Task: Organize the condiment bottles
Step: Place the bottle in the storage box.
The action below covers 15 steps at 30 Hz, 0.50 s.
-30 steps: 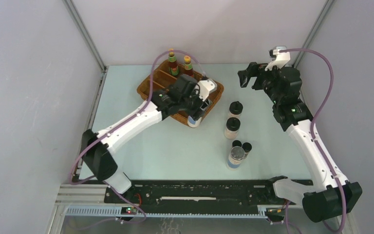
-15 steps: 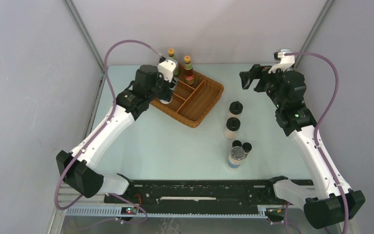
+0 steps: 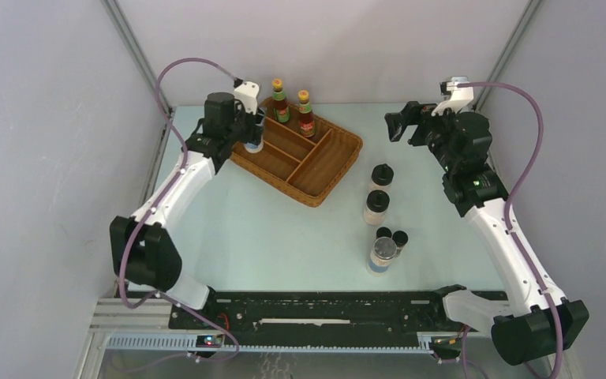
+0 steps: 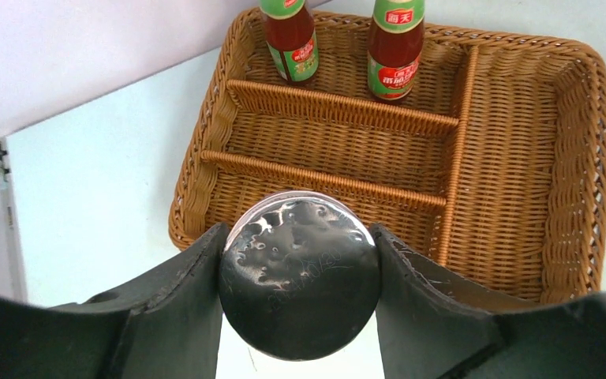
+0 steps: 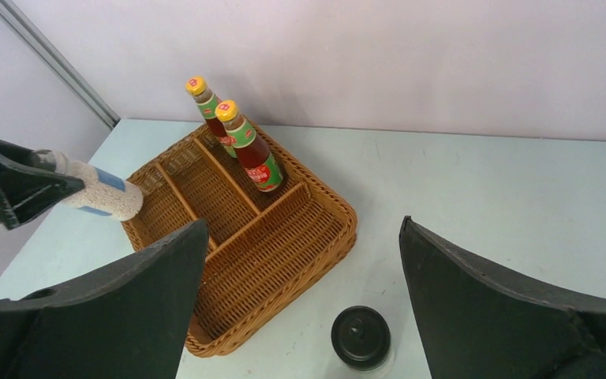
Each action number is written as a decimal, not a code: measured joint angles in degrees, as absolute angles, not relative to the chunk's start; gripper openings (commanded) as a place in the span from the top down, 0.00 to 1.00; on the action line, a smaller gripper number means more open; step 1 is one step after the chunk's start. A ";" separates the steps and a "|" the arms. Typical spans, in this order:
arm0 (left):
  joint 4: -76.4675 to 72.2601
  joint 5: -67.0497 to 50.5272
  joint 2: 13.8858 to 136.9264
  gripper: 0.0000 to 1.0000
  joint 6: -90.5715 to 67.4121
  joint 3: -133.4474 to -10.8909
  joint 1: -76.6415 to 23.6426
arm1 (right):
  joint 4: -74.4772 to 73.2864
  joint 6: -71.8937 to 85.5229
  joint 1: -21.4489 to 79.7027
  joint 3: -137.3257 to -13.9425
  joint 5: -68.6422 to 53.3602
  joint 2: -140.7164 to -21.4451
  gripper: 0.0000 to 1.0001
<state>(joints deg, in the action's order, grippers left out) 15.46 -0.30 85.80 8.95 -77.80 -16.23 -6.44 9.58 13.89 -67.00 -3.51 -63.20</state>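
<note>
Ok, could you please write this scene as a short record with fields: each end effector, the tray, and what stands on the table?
left end effector: shut on a silver-lidded jar, held at the wicker tray's left corner
right end effector: open, holding nothing
wicker tray: two sauce bottles upright in the far compartment; the other compartments, as far as they show, are empty
table: two black-capped shakers, two dark vials, and a second jar, all to the right of the tray

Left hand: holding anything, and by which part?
Left hand holds a silver-lidded jar, fingers clamped on opposite sides of its lid end. Right hand is open and empty.
</note>
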 measured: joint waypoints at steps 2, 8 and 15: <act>14.33 -1.85 87.90 1.00 8.43 -77.80 -15.07 | -6.09 9.61 14.02 -67.00 -3.49 -63.37 0.00; 12.75 -3.95 93.69 1.00 7.77 -79.92 -13.34 | -5.43 9.45 14.11 -66.37 -1.91 -63.37 0.01; 10.41 -5.69 95.68 1.00 7.44 -83.48 -12.69 | -6.74 9.06 13.69 -65.89 -0.93 -62.33 0.00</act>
